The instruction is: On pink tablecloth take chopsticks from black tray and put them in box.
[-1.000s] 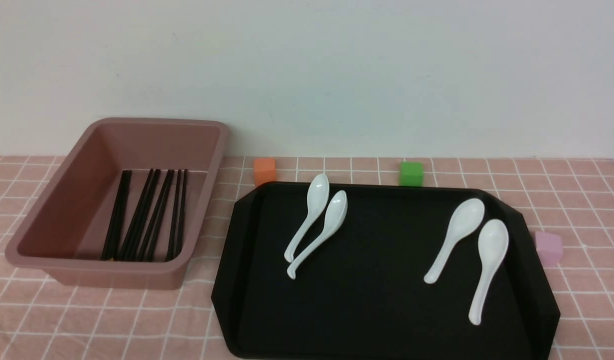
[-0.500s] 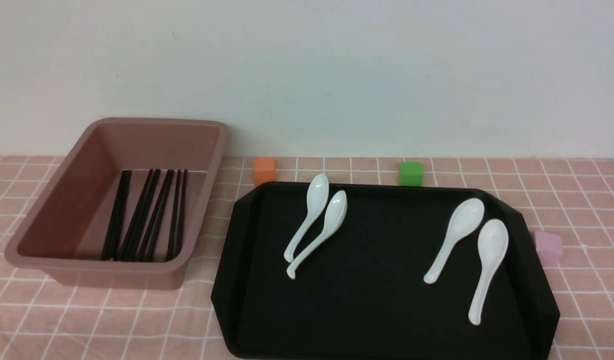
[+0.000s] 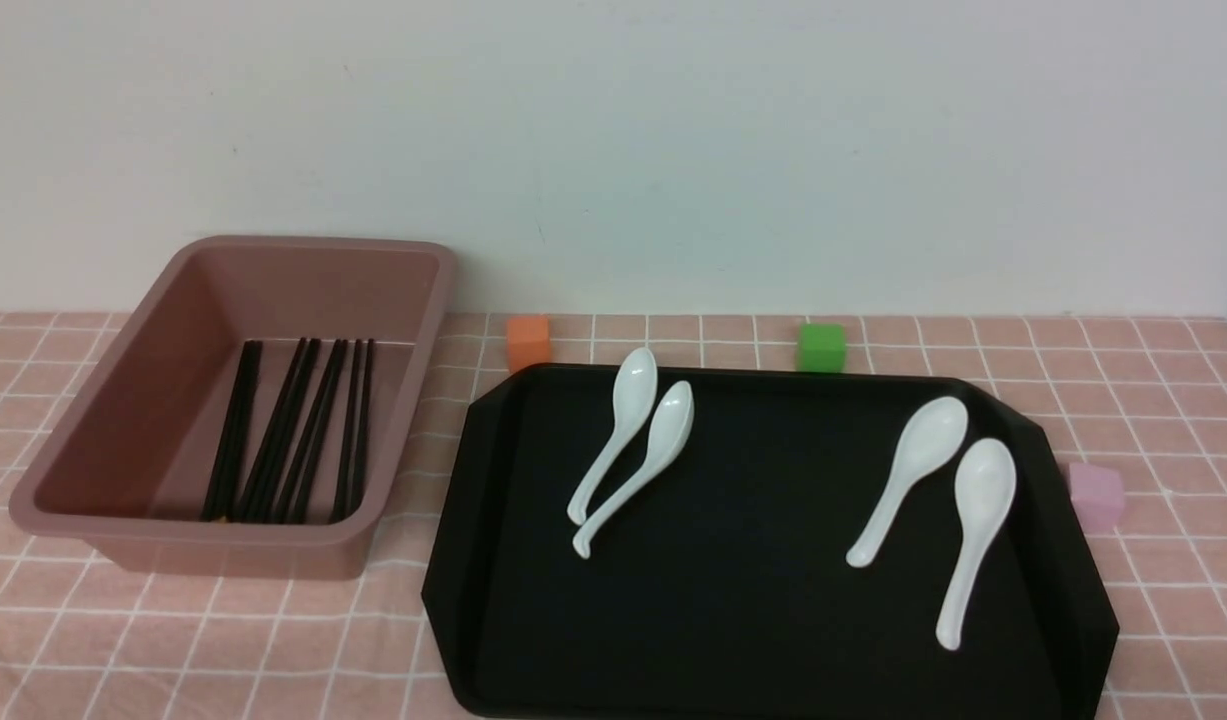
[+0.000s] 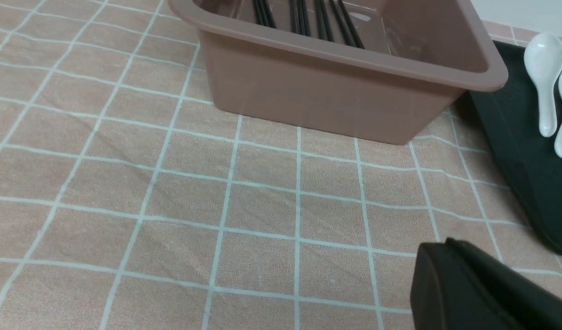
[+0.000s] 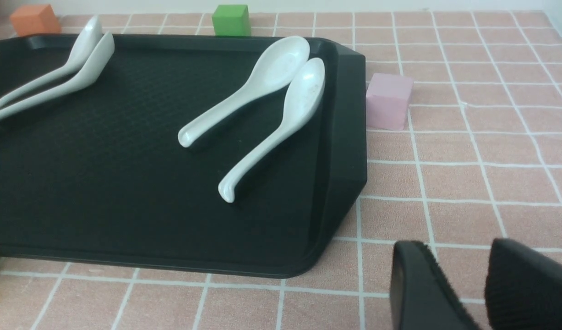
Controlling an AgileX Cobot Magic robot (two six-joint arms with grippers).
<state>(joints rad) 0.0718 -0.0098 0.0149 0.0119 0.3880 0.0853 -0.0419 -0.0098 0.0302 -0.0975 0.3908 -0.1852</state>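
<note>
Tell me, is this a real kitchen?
Probably not: it looks like a robot's practice table. A pink tablecloth holds a black tray of white spoons, a box of chopsticks, and a green cube.

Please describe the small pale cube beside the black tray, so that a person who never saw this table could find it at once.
Find the large black tray on the pink tablecloth. Close beside its right rim sits a small pale lilac-pink cube. Unlike the orange cube and the green cube, which stand by the tray's far edge, it is pastel and at the side.
</note>
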